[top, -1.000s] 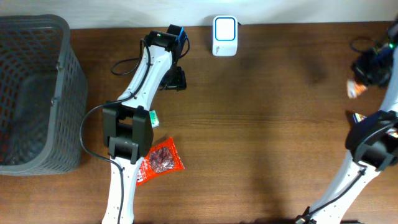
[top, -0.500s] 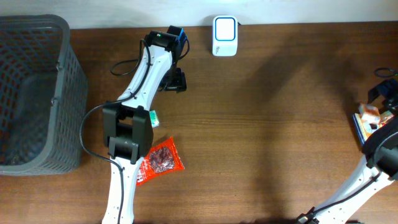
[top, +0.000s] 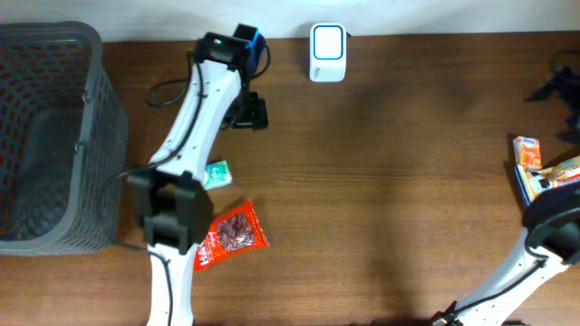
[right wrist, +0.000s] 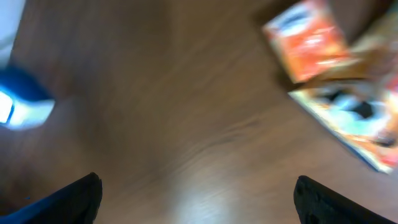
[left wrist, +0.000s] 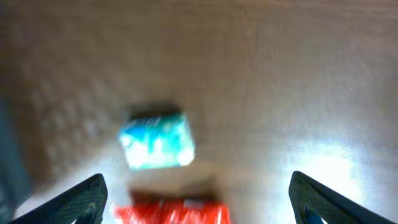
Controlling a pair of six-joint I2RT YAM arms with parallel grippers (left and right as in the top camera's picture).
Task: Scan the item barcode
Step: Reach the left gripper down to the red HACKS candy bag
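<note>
The white barcode scanner (top: 327, 52) stands at the table's back edge; it shows as a blue and white blur (right wrist: 18, 102) in the right wrist view. A small orange packet (top: 526, 151) lies at the far right against a flat printed pack (top: 550, 177). My right gripper (right wrist: 202, 199) hangs open and empty over bare wood, with the orange packet (right wrist: 309, 40) ahead of it. My left gripper (top: 251, 113) is open with nothing in it, left of the scanner. In its wrist view, a teal packet (left wrist: 157, 140) and a red packet (left wrist: 171, 213) lie below.
A grey mesh basket (top: 50, 136) fills the left end of the table. The teal packet (top: 216, 174) and the red packet (top: 234, 234) lie beside the left arm. Black cables trail from the left arm near the back edge.
My right gripper has opened and the orange packet now lies on the table at the right; that arm has pulled away. The left arm has swung left, uncovering the teal packet.
</note>
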